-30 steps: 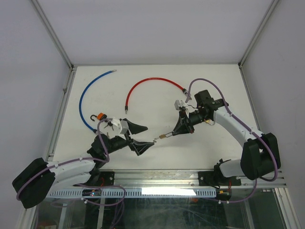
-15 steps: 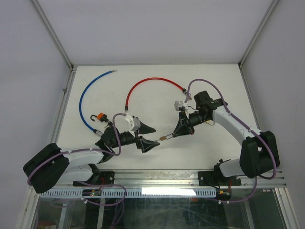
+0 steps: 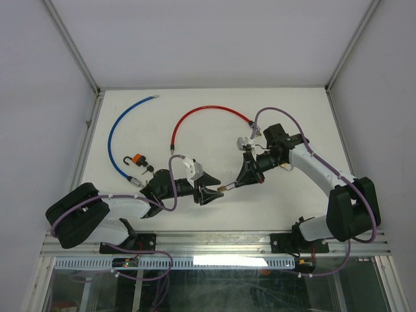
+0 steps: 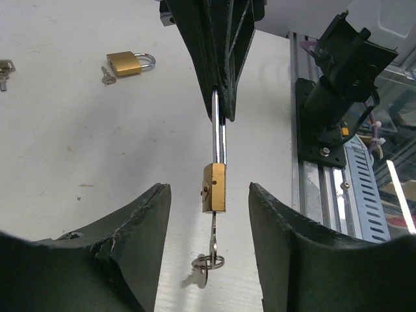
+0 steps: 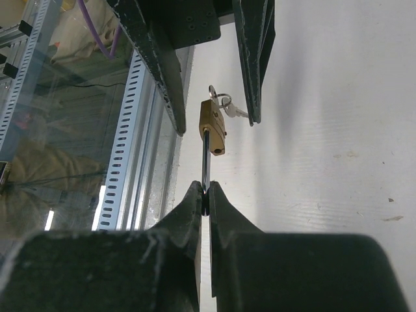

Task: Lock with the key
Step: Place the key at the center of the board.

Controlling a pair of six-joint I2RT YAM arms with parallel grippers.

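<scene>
With the right fingers [image 5: 192,211] pinching the brass padlock [image 4: 214,187] by its shackle [image 4: 220,130], the spread left fingers [image 4: 144,227] may knock the dangling key [image 4: 209,260] askew.

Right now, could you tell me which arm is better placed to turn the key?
Left. The left claw is open around the padlock and key; the right claw is shut on its shackle.

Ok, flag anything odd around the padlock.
Nothing stands out. The right end effector pinches the padlock by its shackle, the key hangs from its keyhole, and the open left end effector flanks its body without touching.
</scene>
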